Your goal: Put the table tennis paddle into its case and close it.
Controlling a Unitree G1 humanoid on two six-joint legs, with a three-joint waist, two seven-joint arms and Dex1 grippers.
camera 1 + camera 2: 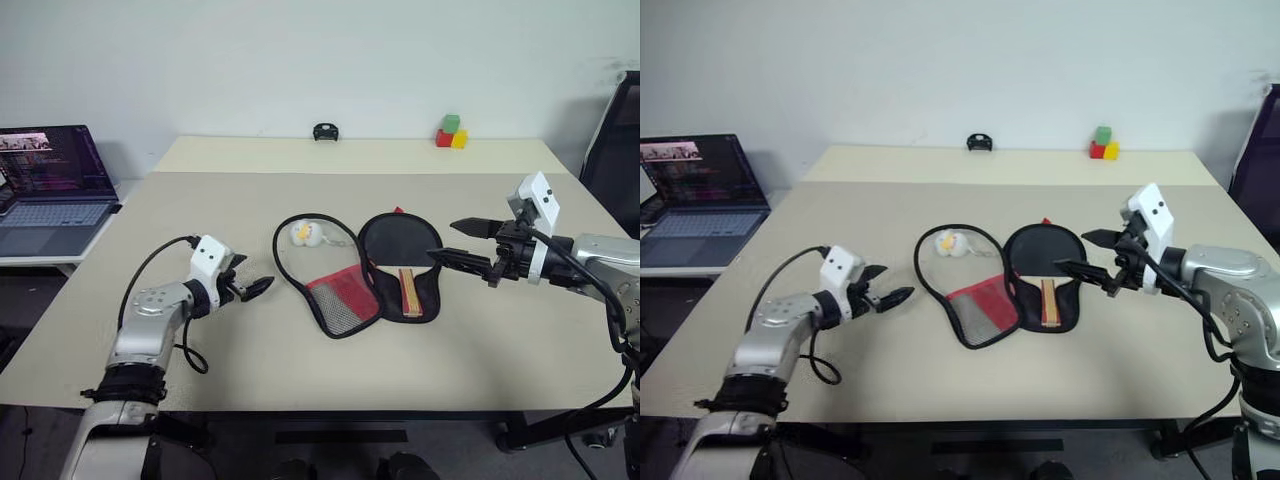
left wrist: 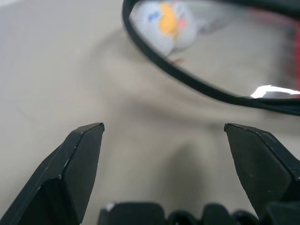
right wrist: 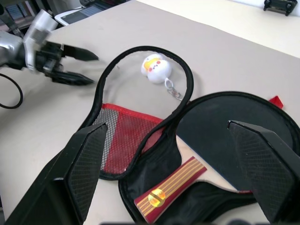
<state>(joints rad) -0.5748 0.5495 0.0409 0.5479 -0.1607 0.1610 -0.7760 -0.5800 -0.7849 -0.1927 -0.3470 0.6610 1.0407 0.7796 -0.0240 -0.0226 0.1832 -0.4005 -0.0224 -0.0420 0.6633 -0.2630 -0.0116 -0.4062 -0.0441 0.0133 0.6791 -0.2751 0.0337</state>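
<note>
Roughly left to right: laptop (image 1: pixel 50 190) off on a side desk. Left gripper (image 1: pixel 262 287) hovers low over the table (image 1: pixel 200 200), fingers spread wide, empty, pointed at the case (image 1: pixel 340 300), probably lining up for the flap. Case lies unzipped and folded open, mesh-and-red flap to the left with a small white keychain toy (image 1: pixel 306 233) inside its loop. Table tennis paddle (image 1: pixel 400 250) already sits in the right half, handle toward the robot. Right gripper (image 1: pixel 462 243) hangs above the paddle, wide, empty. Closing not yet done.
</note>
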